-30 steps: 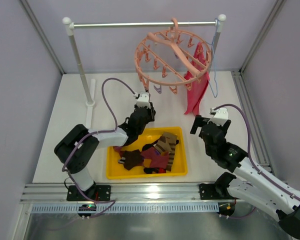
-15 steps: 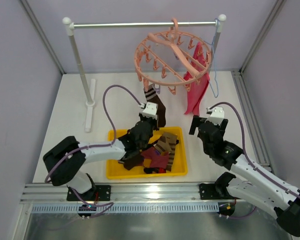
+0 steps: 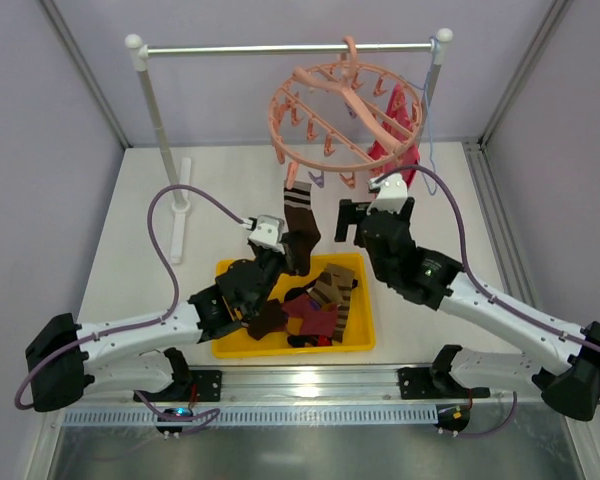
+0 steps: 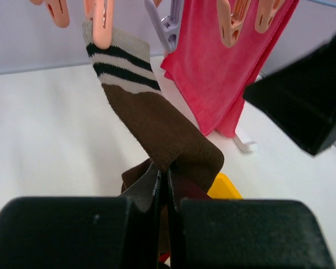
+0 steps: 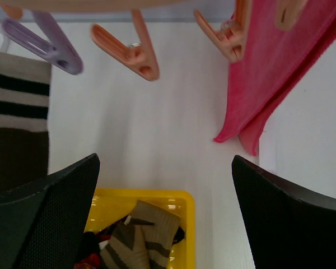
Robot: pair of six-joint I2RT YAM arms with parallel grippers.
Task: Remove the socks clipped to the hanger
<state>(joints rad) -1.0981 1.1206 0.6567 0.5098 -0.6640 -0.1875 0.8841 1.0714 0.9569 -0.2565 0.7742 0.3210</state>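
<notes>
Left gripper [image 4: 167,182]: fingers pressed together, pinching the middle of a brown sock [image 4: 157,120]. Fabric bunches right at the fingertips. From the pinch the sock runs up and to the left, taut, to its cream cuff with dark stripes. A salmon peg [image 4: 101,17] grips the cuff at the top. In the overhead view the same sock [image 3: 299,222] hangs tilted between the hanger's rim and the gripper [image 3: 288,255], just above the far edge of a yellow bin [image 3: 225,340].

Bin: several more socks [image 3: 320,300] lie heaped inside, striped brown-cream, maroon and dark ones, overlapping.

Hanger [image 3: 345,110]: round salmon ring with spokes, hooked on a metal rail [image 3: 280,48], pegs dangling all round. One purple peg [image 5: 45,47] hangs just beside the sock's cuff [image 5: 17,95]. Neighbouring salmon pegs [image 5: 131,50] hold nothing.

Right gripper [image 5: 165,162]: fingers spread wide, nothing between them. It sits under the ring's near edge, just right of the clipped sock and not touching it. Overhead it [image 3: 352,222] is near the sock's lower half.

Pink cloth [image 3: 400,130]: hangs from pegs on the ring's right side, well right of the sock.
</notes>
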